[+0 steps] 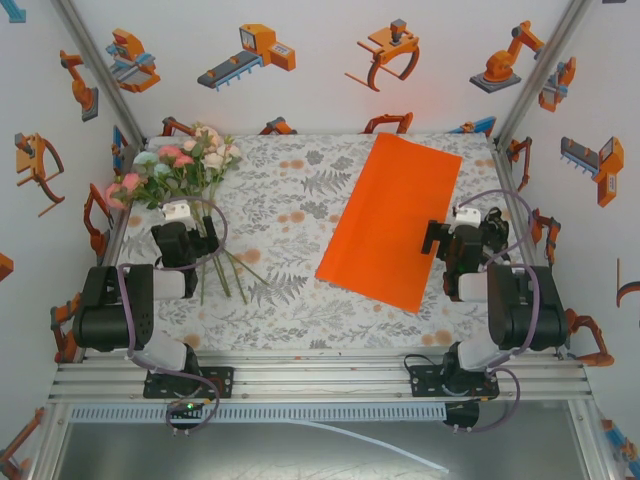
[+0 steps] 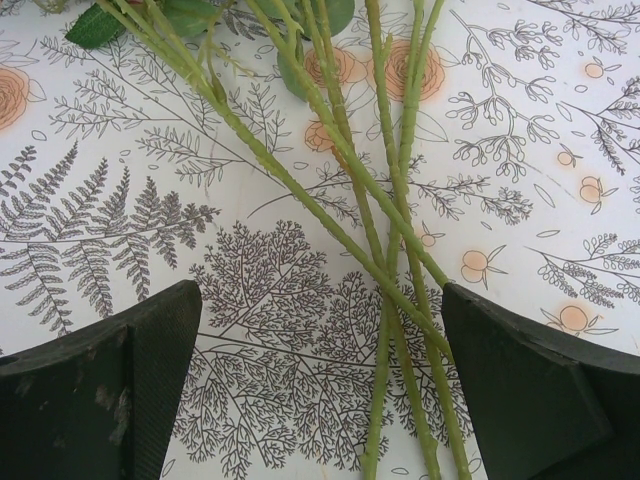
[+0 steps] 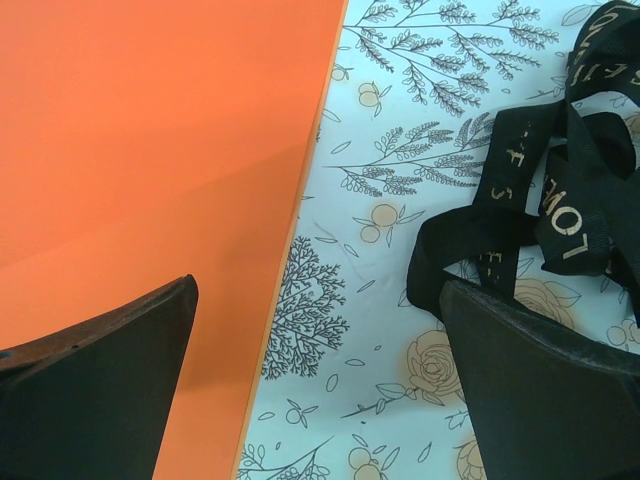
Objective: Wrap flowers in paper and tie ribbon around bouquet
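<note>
Orange paper [image 3: 150, 140] lies under one finger of the wide-open right pincer [image 3: 318, 288], black ribbon [image 3: 560, 190] bunched beside the other, while the left pincer [image 2: 320, 295], equally spread, straddles stems of the flowers [image 2: 378, 80].

Left arm [image 1: 112, 308] and right arm [image 1: 520, 305]: black, blocky links, white wrist blocks [image 1: 177, 211], looping purple-grey cables [image 1: 124, 300]; fingers [image 2: 100, 400] dark, wedge-shaped.
</note>
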